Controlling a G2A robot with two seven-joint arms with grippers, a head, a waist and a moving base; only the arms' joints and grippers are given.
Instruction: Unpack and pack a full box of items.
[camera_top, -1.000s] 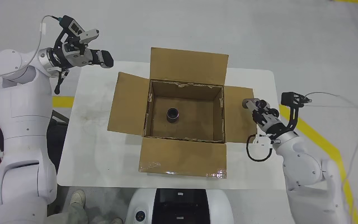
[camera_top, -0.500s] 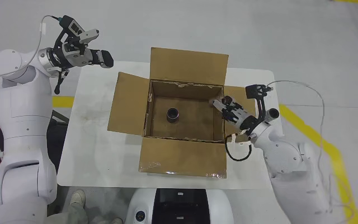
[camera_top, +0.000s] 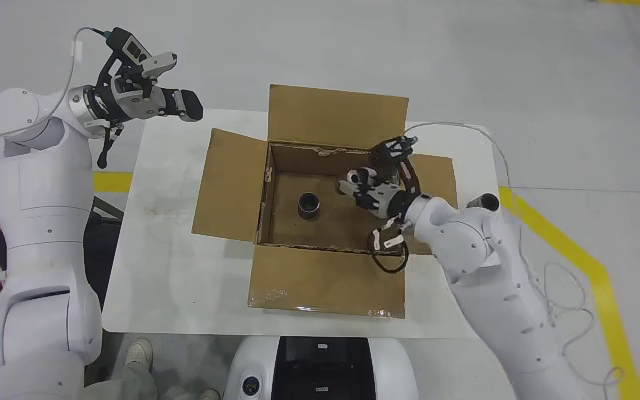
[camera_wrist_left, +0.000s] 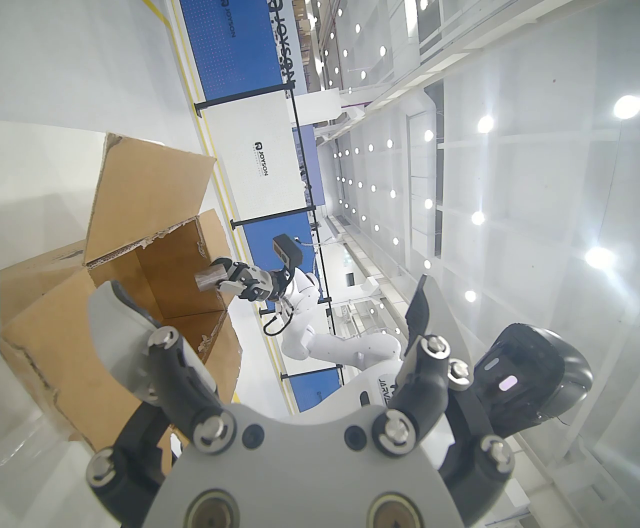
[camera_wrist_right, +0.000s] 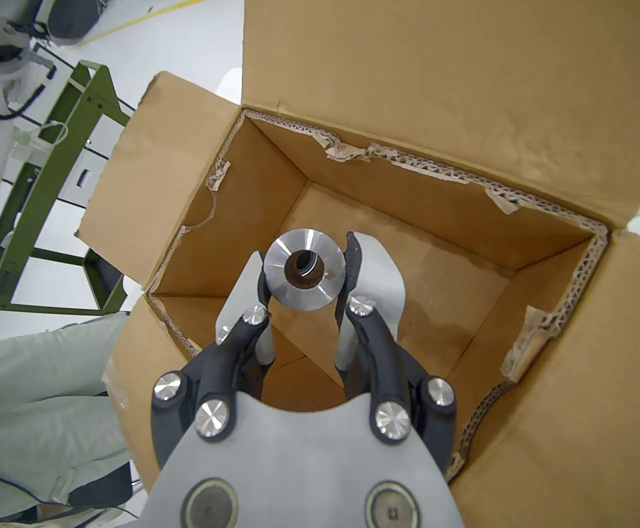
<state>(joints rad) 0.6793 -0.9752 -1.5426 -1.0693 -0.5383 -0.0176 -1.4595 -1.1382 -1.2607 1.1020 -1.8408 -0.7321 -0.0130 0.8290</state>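
Grasping a short metal cylinder (camera_wrist_right: 325, 280) in the right end effector (camera_top: 358, 186), clenched on its sides, with the bore in line with the fingers and facing back at the wrist. Hanging over the open cardboard box (camera_top: 330, 270), inside its rim, with the box floor below and ahead of the fingertips. Down there, farther ahead of the tips, a second cylinder (camera_top: 309, 206) resting on the floor, apart from the held one. Probably a packing step: lowering past the wall nearest the wrist, then letting go beside the second one without landing on it. Well apart, beyond the box's far flap, left end effector (camera_top: 188, 105) released and empty, by a corner of the desk (camera_top: 160, 250). Nearer by far with the right arm.
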